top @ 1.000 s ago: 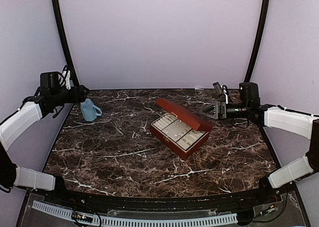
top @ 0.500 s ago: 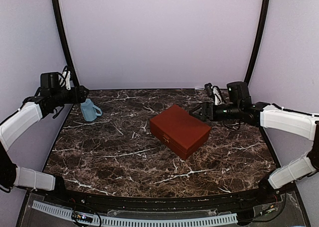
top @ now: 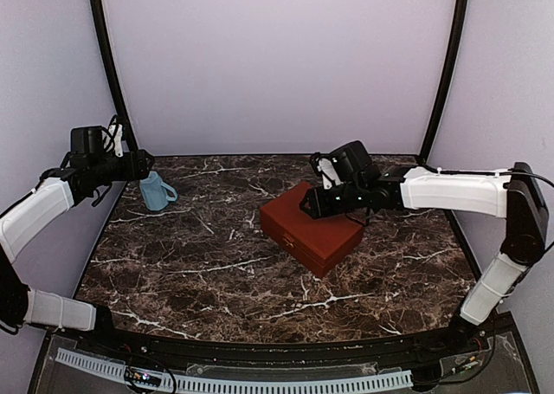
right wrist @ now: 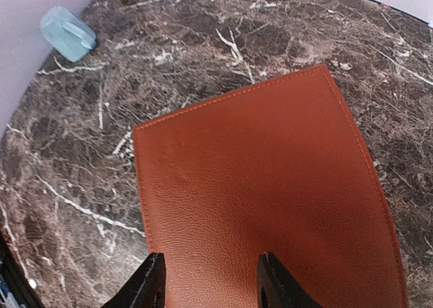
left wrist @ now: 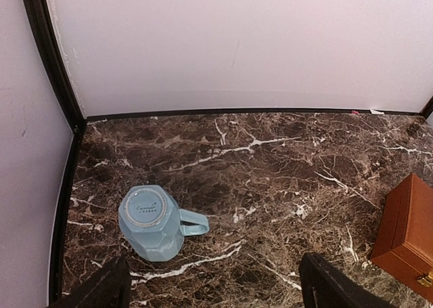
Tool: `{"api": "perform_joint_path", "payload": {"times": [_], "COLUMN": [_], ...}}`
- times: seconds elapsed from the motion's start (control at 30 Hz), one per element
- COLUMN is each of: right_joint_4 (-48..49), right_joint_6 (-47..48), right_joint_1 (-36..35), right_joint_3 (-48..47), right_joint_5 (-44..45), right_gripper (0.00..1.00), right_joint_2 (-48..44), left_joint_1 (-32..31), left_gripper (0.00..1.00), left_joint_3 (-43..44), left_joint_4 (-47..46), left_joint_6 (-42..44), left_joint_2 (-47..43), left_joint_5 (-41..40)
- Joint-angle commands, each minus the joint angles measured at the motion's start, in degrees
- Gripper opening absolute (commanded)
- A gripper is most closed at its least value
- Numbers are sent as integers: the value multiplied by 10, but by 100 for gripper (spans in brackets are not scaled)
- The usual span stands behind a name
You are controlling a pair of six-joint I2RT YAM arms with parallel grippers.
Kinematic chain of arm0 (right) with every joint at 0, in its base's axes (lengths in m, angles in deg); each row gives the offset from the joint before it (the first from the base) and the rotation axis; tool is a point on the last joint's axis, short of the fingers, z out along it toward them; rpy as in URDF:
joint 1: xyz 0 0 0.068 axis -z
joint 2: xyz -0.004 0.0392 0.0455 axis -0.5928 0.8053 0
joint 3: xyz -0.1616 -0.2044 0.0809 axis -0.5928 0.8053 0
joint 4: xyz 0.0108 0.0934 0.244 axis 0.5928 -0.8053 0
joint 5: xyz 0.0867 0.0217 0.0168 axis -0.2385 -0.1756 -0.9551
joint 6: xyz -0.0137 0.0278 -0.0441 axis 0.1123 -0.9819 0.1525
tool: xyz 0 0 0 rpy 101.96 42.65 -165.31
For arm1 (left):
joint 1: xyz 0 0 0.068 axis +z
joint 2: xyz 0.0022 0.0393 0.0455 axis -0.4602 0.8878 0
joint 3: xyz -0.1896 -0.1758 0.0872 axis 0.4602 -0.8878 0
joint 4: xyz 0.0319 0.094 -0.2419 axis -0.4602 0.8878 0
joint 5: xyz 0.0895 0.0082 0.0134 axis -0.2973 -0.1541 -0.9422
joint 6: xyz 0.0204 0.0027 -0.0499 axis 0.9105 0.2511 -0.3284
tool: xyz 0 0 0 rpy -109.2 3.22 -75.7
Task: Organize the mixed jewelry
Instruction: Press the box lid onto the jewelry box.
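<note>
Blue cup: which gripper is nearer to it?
Left. The left gripper hovers close above the blue cup at the far-left corner; the right gripper is far across, over the closed red-brown box.

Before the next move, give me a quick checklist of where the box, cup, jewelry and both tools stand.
1. Box shut: ok.
2. Right tool above box, jaws apart, empty: ok.
3. Left tool open, empty, above table: ok.
4. Cup upside down, apart from box: ok.
5. Jewelry all stowed: cannot tell, none in view.
</note>
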Motion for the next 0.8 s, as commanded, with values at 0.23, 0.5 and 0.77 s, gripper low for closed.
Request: {"api": "perform_joint_path", "payload": {"times": [0.23,0.5,0.77], "right_joint_4": [-149,-170,-163], "right_joint_6": [-1,-34,-50], "right_joint_1": [-46,-49,-51], "right_joint_3": [-116,-107,-88], "right_joint_5": [103,78,68], "right_gripper": [40,40,39], "right_joint_2": [123,162,180], "left_joint_1": [1,0,1], "left_gripper": [88,89,89], "left_joint_3": [-8,-8,-8], "left_joint_4": [-3,-4,-4], "left_joint_6": [6,6,7], "left_joint_2": [-22,-22,-23], "left_joint_5": [-4,-4,-5]}}
